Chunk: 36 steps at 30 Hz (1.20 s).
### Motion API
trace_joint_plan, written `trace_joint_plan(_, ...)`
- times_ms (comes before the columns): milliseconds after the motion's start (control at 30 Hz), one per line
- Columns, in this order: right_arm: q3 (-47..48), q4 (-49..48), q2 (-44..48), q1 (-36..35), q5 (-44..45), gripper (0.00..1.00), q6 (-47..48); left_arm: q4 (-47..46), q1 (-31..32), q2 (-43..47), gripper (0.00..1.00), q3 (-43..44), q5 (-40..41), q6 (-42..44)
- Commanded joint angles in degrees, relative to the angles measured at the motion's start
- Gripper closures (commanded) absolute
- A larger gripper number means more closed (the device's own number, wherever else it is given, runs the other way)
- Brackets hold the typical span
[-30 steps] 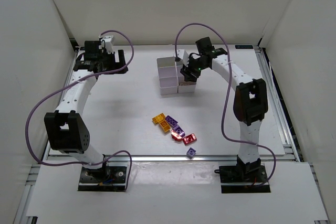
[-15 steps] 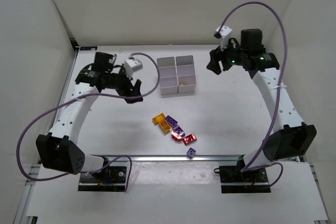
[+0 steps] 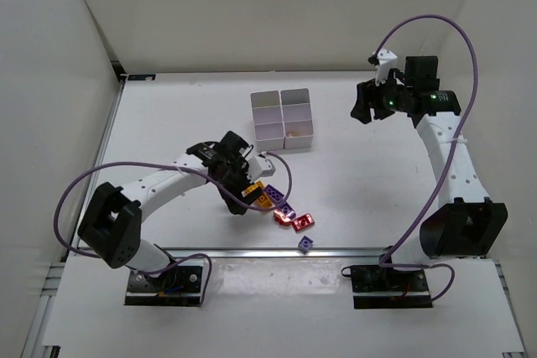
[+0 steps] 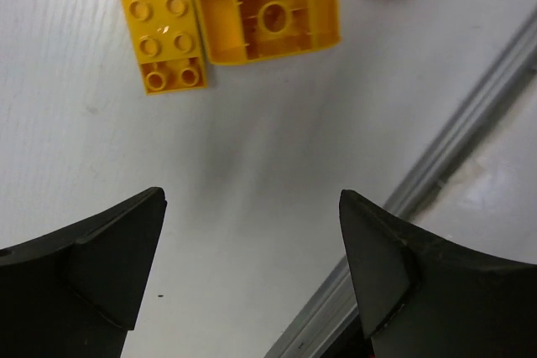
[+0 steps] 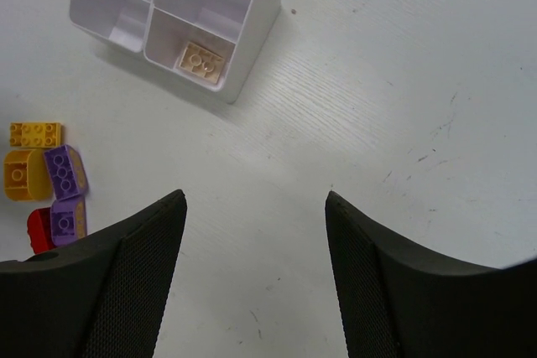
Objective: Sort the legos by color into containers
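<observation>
The legos lie in a cluster in front of the bins: orange bricks [image 3: 254, 191], purple bricks [image 3: 274, 194] and red bricks [image 3: 303, 221], with one purple brick [image 3: 306, 244] apart near the front edge. My left gripper [image 3: 241, 197] is open and empty, low over the table just left of the orange bricks. The left wrist view shows the studded orange brick [image 4: 159, 23] and an upturned orange brick [image 4: 273, 14] ahead of the open gripper [image 4: 252, 232]. The white containers [image 3: 283, 119] hold a tan brick [image 5: 204, 62]. My right gripper [image 3: 362, 107] is open and empty, raised to the right of the bins.
The metal rail of the table's front edge [image 4: 453, 148] runs close to the left gripper. The right wrist view shows the bins [image 5: 252, 31] at upper left and the lego cluster [image 5: 65, 171] at far left. Cables loop above both arms.
My left arm swung from the back left down to the lego cluster. My right arm moved from over the bins to the back right.
</observation>
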<state>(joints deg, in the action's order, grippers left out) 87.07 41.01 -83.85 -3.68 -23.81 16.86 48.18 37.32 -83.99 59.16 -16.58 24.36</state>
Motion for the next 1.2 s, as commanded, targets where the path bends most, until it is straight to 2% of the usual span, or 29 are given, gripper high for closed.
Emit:
trace_joint_plan(0, -0.5, -0.7, 2.7, 1.3, -1.0, 0.29, -1.0, -7.9, 1.8, -0.5, 0.05, -1.4, 11.2, -4.5)
trace_joint_plan(200, -2.1, -0.8, 4.0, 2.2, -1.1, 0.29, -1.2, -13.4, 2.8, -5.7, 0.04, -1.3, 13.6, -6.3)
trace_joint_plan(533, -3.7, -0.8, 4.8, 3.6, -1.1, 0.28, -0.9, -17.2, 2.8, -11.4, 0.05, 1.2, 11.0, -8.5)
trace_joint_plan(867, -4.6, -1.2, 5.0, 3.6, -0.9, 0.28, -0.9, -19.6, 2.8, -12.4, 0.18, 2.6, 12.2, -9.2)
trace_joint_plan(1033, -4.5, -1.2, 4.7, 3.5, -0.9, 0.28, -0.5, -18.7, 2.8, -13.2, 0.30, 3.3, 10.8, -9.2)
trace_joint_plan(1167, -4.4, -1.0, 4.5, 3.6, -1.0, 0.28, -0.1, -18.1, 2.4, -12.9, 0.32, 3.2, 9.6, -9.3)
